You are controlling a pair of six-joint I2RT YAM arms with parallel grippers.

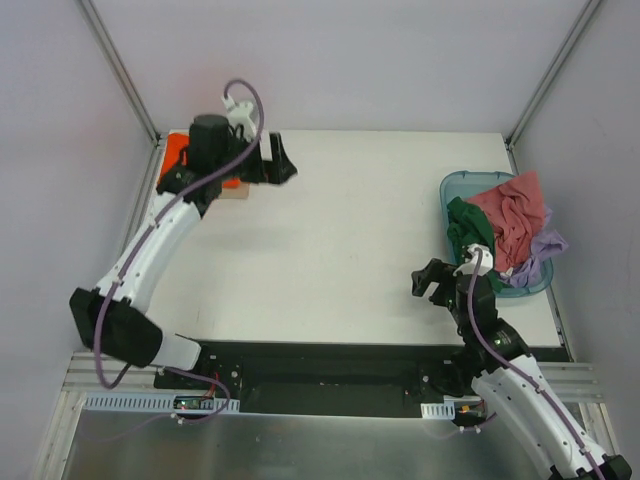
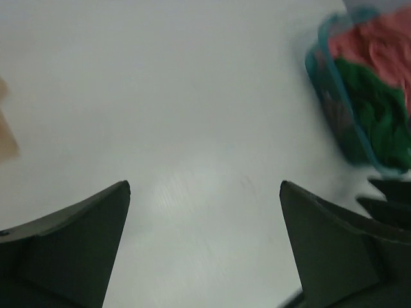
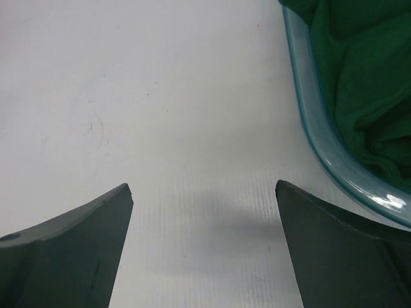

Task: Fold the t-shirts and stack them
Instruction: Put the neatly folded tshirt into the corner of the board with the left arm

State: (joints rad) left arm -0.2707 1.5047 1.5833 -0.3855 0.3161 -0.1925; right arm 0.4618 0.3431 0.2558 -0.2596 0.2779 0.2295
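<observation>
1. White table (image 1: 350,240) fills the workspace, enclosed by pale grey walls (image 1: 60,150) with metal frame posts at the far corners.
2. Progress, done: an orange t-shirt (image 1: 177,153) lies at the far left corner of the table, with a tan t-shirt (image 1: 233,191) touching it. Both look compact and appear to be folded and stacked. The left arm (image 1: 150,250) covers most of the pile, so which shirt lies on top cannot be determined.
3. Progress, left: a teal tub (image 1: 455,186) at the right edge holds a pink garment (image 1: 512,215), a dark green garment (image 1: 467,230) and a lilac garment (image 1: 547,245). All three are crumpled and heaped over the rim. By this count, roughly two of five items are finished.
4. Left arm pose: extended to the far left corner, wrist above the pile. The left gripper (image 1: 283,160) points right across the bare table, jaws spread wide and holding nothing.
5. Right arm (image 1: 500,350) pose: bent near its base. The right gripper (image 1: 428,280) hovers over bare table just beside the tub's near left wall, jaws wide and empty. The right wrist view shows the dark green garment inside the rim, apart from the fingers.
</observation>
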